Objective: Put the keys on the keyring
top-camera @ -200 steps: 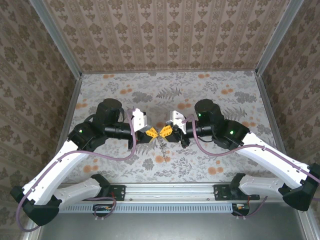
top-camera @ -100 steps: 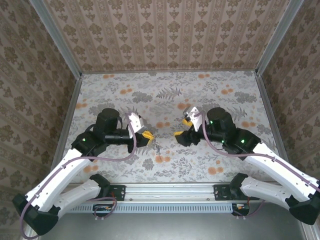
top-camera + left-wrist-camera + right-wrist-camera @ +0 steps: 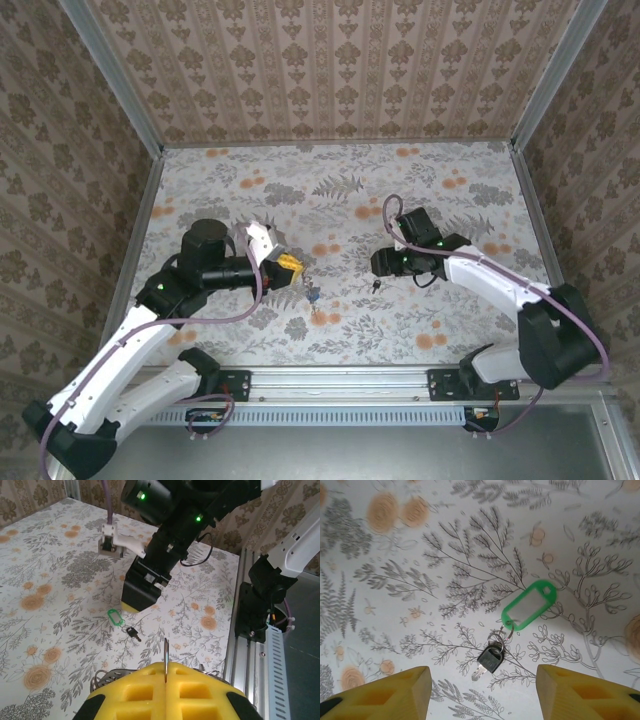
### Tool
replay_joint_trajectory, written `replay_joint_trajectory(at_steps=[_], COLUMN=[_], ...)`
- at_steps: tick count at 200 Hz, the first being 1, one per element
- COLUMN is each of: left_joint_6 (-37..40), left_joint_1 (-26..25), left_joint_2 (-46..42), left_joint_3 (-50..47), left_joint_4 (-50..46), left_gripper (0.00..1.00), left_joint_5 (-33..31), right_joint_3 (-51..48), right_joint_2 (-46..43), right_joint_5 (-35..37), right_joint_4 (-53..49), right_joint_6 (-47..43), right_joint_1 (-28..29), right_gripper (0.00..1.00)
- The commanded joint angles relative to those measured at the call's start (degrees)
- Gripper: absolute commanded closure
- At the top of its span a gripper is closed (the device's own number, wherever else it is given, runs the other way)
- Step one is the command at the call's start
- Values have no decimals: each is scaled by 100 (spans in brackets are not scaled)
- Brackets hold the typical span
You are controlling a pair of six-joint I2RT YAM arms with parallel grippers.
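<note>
1. The right gripper (image 3: 480, 682) is spread. Its two yellow fingers (image 3: 380, 690) sit well apart at the lower corners of its wrist view, with nothing between them or touching them. It points down at the table (image 3: 395, 605).
2. Just ahead of that gap a key (image 3: 489, 661) with a dark head lies flat on the table. A small ring joins it to a green tag (image 3: 532, 605).
3. The long axis of the key and tag runs on a slant in the wrist view, blade toward the lower left and tag toward the upper right. It is neither in line with the two fingers nor square to them.
4. In the top view the key (image 3: 376, 286) lies a little right of the table's middle, somewhat nearer the near edge than the far one. It is just beside the right gripper (image 3: 380, 268), on the near-edge side.
5. The left gripper (image 3: 165, 696) is pressed together. A thin grey metal strip stands up out of the seam between its pads, and I take it for a keyring (image 3: 165, 664) seen edge-on.
6. From above, the left gripper (image 3: 289, 265) sits left of the table's middle, apart from the key. A keyring with a blue tag hangs from its tips.
7. The right arm is plainly the nearer one. By my judgement the coming move is a short drop and a close on the key's head. The slant may call for a turn of the wrist first, and a flat key could slip out from under the pads.
</note>
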Motion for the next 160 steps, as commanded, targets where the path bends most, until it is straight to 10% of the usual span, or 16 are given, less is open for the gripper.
replay_joint_trajectory(at_steps=[1,160], left_joint_6=[-43,-155], left_joint_1=[50,430], left_joint_2=[-190,-405], left_joint_3=[6,-141], left_joint_4=[74,375], left_gripper=[100,100], left_joint_5=[77,564], right_joint_3=[14,303], right_joint_2=[296,1483], right_joint_5=[-118,-329], right_joint_4=[142,548], right_joint_6=[284,359], right_joint_1=[-37,-125], right_gripper=[43,70])
